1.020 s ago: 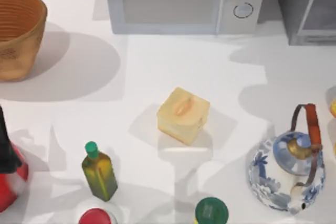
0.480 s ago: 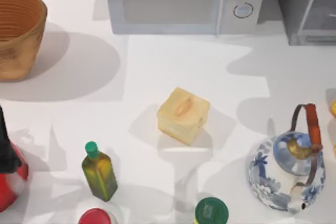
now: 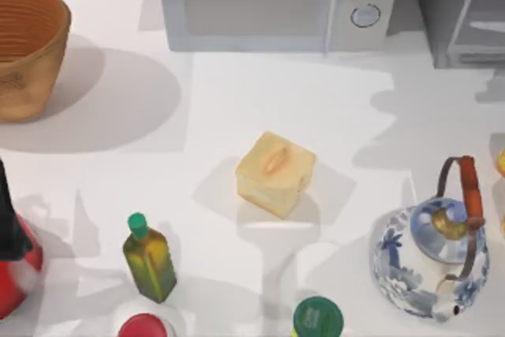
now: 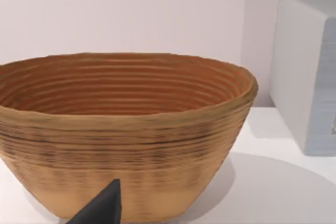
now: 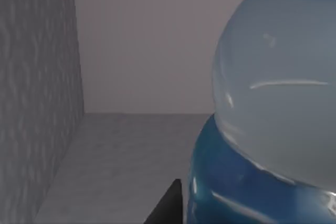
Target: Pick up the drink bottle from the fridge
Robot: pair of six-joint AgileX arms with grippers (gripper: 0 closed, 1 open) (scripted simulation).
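Right gripper is inside the fridge (image 3: 461, 13), which sits at the table's (image 3: 260, 100) back right corner next to the microwave (image 3: 276, 1); its wrist view has the bottle (image 5: 273, 129) close up on the grey fridge floor, pale translucent upper body over a blue band, with one dark fingertip (image 5: 169, 205) just beside its base. Can't tell how far that claw is open or whether it has hold of anything. Left arm's finger tip (image 4: 102, 208) sits in front of the basket (image 4: 123, 129) at the back left, jaw gap also not readable.
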